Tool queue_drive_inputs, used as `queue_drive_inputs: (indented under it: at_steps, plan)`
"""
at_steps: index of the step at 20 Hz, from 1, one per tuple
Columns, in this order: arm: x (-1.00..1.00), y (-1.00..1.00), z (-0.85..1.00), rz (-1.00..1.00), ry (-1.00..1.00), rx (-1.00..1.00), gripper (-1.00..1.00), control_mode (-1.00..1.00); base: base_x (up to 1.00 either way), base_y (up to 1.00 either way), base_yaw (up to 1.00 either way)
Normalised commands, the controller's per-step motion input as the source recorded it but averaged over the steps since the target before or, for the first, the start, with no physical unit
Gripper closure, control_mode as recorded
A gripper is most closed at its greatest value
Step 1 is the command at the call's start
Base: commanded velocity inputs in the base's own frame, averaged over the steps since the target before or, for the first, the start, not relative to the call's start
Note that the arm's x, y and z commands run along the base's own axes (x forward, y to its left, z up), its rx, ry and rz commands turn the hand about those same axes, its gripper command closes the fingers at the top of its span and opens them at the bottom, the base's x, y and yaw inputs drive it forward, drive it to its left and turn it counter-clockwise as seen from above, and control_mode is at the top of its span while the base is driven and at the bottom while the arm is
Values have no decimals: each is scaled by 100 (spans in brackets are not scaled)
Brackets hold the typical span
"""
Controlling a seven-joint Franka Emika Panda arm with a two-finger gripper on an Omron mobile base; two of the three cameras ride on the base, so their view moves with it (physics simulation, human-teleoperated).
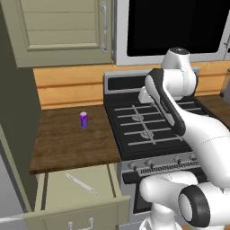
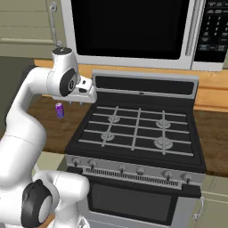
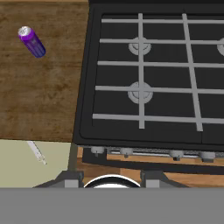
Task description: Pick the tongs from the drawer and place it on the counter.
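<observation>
We see the gripper [image 2: 75, 103] above the stove [image 2: 138, 129], well apart from the tongs [image 1: 80, 183].
The tongs lie diagonally in the open drawer [image 1: 58, 197] below the counter [image 1: 67, 134]; the gripper's fingers are spread.

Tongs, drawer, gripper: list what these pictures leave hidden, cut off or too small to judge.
- Tongs: a thin pale strip in the open drawer; too small in the left base view to tell its two arms apart. In the hand view the counter edge cuts off its far end.
- Drawer: its front is cut by the bottom edge of the left base view.
- Gripper: just its fingertips poke up in the hand view; they stand well apart, so it is open.
</observation>
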Motion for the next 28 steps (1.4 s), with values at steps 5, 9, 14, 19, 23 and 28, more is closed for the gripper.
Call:
queue_drive_inputs:
  at_steps: [5, 9, 14, 19, 23, 28]
  plan:
    - [0, 0, 0, 0, 0, 0, -100, 100, 0, 0, 0]
    - [0, 0, 0, 0, 0, 0, -100, 100, 0, -10, 0]
    - [0, 0, 0, 0, 0, 0, -100, 100, 18, -42, 0]
    - [0, 0, 0, 0, 0, 0, -100, 100, 35, -29, 0]
    - [0, 0, 0, 0, 0, 0, -100, 100, 56, 0, 0]
    - [0, 0, 0, 0, 0, 0, -100, 100, 42, -10, 0]
